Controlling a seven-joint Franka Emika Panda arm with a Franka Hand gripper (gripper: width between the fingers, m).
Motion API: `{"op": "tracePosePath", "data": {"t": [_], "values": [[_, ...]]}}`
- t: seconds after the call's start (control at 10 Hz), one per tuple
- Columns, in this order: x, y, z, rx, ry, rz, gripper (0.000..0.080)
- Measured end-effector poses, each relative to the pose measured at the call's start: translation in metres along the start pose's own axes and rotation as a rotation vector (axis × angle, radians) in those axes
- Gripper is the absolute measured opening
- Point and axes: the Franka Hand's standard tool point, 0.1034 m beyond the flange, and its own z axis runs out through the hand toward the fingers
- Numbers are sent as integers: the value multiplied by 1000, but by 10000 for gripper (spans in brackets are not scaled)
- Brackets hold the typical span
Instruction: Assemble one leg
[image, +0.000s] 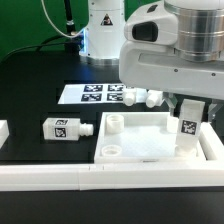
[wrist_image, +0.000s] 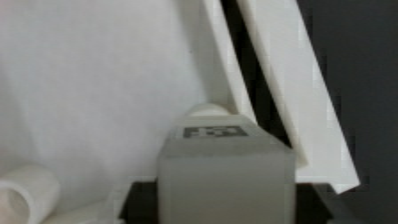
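Observation:
My gripper is shut on a white leg and holds it upright, tag facing out, at the corner of the large white tray-like piece on the exterior view's right. In the wrist view the leg fills the middle between the dark fingers, with its tag on top, next to the tray's raised rim. Whether the leg's lower end touches the tray is hidden. A second leg lies on the black table at the exterior view's left. Two more legs lie behind the tray.
The marker board lies at the back beside the two legs. A long white wall runs along the front of the table. A white piece shows at the left edge. The arm's base stands at the back.

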Motion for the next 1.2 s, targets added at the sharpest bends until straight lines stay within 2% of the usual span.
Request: {"op": "tracePosePath", "data": {"t": [0.2,0.3,0.5,0.7,0.8,1.0,1.2], "values": [[0,-1,0,2,2,142,287],[2,-3,2,18,13,277,287],[5,-3,1,77,-4,485,287],[3,-7,2,164,-32,768,287],[0,-9,2,196,-30,866,287],[-3,-15,3,211,-25,1057,287],[-3,-15,4,211,-30,1102,287]]}}
